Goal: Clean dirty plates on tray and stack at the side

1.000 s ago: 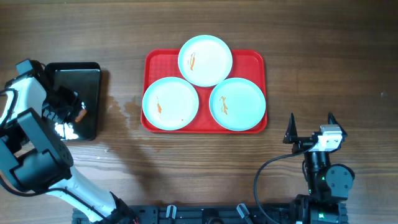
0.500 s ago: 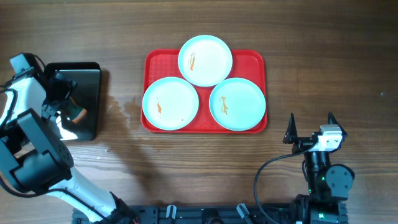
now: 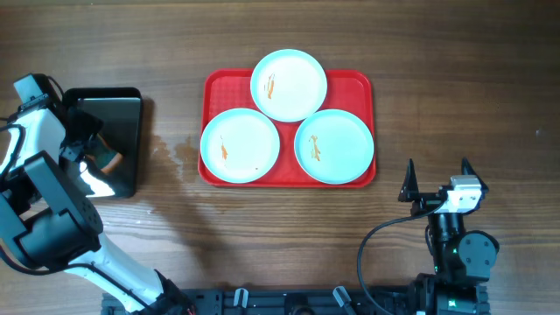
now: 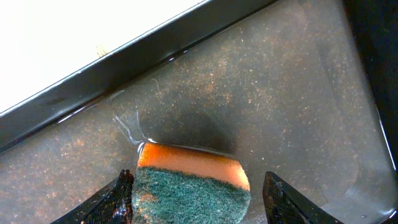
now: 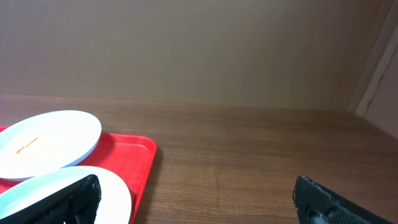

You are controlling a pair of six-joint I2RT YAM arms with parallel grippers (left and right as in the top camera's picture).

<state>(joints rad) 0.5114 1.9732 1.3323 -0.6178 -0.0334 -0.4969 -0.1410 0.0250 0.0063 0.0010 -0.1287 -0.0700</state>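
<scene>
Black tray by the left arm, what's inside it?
A sponge, orange with a green scouring face, lies in shallow water in the black tray, between the fingers of the open left tool. From overhead, the left arm hides the tray's left part.

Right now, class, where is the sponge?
The sponge lies in the black tray at the far left of the overhead view, between the fingers of the left gripper, well left of the red tray.

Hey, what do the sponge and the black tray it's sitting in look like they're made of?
The sponge: soft orange foam with a rough green fibrous scouring layer. The black tray: probably hard glossy plastic, smooth and reflective under a film of water.
</scene>
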